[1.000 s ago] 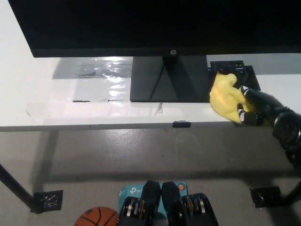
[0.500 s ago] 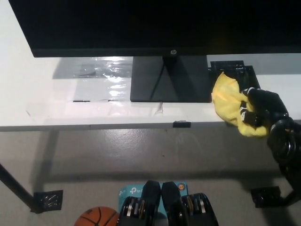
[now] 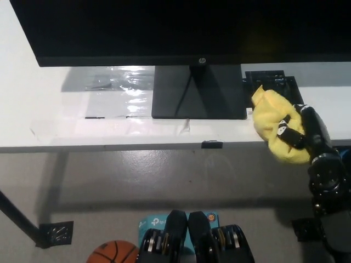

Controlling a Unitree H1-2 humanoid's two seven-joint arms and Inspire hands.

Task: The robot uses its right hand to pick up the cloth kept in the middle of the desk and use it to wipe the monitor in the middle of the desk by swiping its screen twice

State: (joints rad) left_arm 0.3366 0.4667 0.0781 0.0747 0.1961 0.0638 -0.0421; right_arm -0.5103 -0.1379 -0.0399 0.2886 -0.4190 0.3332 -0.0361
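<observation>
Now right hand (image 3: 305, 131) (black), gripping cloth (image 3: 272, 121)

The monitor (image 3: 164, 27) is cut off by the top edge, so only the lower part of its dark screen and the bottom bezel show. The stand (image 3: 197, 93) hides the strip of desk (image 3: 33, 109) behind it. The yellow cloth (image 3: 271, 118) covers the palm side of the right hand (image 3: 301, 134), and the cloth's far side is hidden under the black fingers (image 3: 290, 131) closed on it. The right arm runs out at the lower right corner. A black flat object (image 3: 274, 79) behind the cloth is partly covered and too dark to identify. The basketball (image 3: 112, 253) is cut by the bottom edge. The left hand is out of view.
</observation>
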